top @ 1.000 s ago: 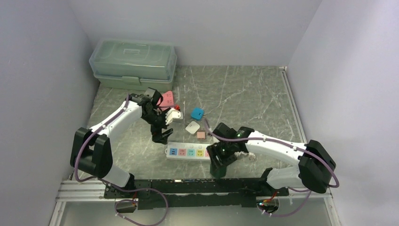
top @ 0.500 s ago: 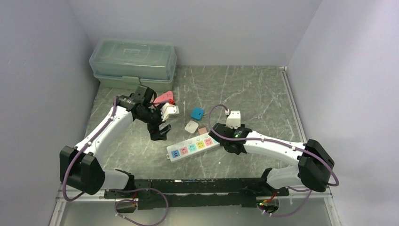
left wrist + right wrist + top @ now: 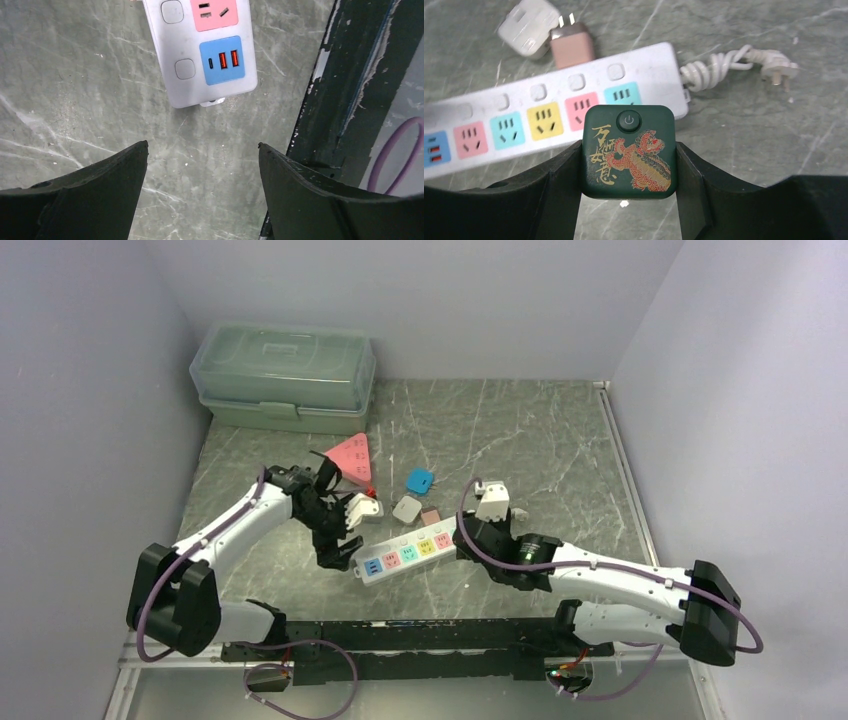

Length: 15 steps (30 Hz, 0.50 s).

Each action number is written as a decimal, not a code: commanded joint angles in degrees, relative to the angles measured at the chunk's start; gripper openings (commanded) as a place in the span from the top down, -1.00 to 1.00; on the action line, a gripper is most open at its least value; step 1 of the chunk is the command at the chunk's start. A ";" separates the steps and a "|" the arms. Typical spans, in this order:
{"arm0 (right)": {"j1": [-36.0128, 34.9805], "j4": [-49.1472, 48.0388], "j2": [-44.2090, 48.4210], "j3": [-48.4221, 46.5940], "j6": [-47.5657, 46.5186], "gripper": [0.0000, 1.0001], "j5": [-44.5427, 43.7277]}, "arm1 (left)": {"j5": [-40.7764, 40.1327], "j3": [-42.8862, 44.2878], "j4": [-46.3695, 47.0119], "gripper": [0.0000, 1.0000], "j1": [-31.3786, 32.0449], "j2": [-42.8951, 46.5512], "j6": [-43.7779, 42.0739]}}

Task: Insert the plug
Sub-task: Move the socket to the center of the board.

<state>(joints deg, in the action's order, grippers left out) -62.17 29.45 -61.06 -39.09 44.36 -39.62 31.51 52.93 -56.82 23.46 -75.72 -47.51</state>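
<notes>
1. The table (image 3: 520,430) is a grey marbled slab, with both arms reaching in from its near edge.
2. A pale green lidded box (image 3: 285,375) sits at the far left corner, well apart from the work.
3. The power strip (image 3: 410,553) lies flat near the middle. Its long axis slants from near-left to far-right, with the blue USB end to the left. Its coiled white cord (image 3: 724,62) trails off the right end.
4. The left gripper (image 3: 202,147) has its jaws spread wide with nothing between them. It hovers just off the USB end of the strip, which lies straight ahead of the fingers in the left wrist view.
5. The right gripper (image 3: 629,145) is clamped on the plug (image 3: 634,165), a dark green square block with a gold and red beast printed on it. One finger presses on each side.
6. The plug hangs above the right end of the strip, over the near edge by the pink and teal sockets. Its prongs are hidden underneath, so I cannot tell how they line up with the slots.
7. The right arm is clearly the one to do the insertion. I judge it needs a short shift across the strip's width toward a socket, then a straight push down.
8. A spare white plug (image 3: 526,27) and a tan one (image 3: 571,47) lie touching each other just beyond the strip. A blue one (image 3: 419,480) lies farther back.
</notes>
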 commanded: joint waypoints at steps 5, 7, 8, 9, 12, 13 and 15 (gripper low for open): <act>-6.77 -6.34 -1.26 2.69 1.15 1.00 -1.07 | -6.35 -6.25 10.07 -0.69 5.92 0.39 1.57; -7.39 -6.78 -1.80 2.61 1.04 1.00 -1.17 | -8.30 -7.06 11.76 -0.70 7.52 -0.78 1.47; -7.70 -6.94 -1.84 2.47 0.96 1.00 -1.23 | -9.48 -7.20 13.12 -0.71 8.13 -1.44 1.53; -7.96 -6.88 -1.75 2.58 1.01 1.00 -1.29 | -10.66 -7.22 14.19 -0.70 8.45 -2.17 1.72; -8.31 -6.47 -1.14 3.08 1.68 1.00 -1.25 | -13.51 -6.33 18.02 -0.67 8.57 -4.30 3.57; -8.39 -6.42 -0.64 3.38 1.81 1.00 -1.08 | -14.10 -5.82 19.04 -0.65 8.56 -5.30 4.37; -8.64 -6.28 0.45 4.01 2.38 1.00 -0.82 | -14.66 -4.88 20.77 -0.63 8.68 -6.82 5.62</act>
<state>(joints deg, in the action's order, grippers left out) -70.19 25.23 -63.09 -35.99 45.08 -38.94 20.38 45.67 -42.50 31.92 -80.27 -45.39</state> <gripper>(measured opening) 0.615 0.825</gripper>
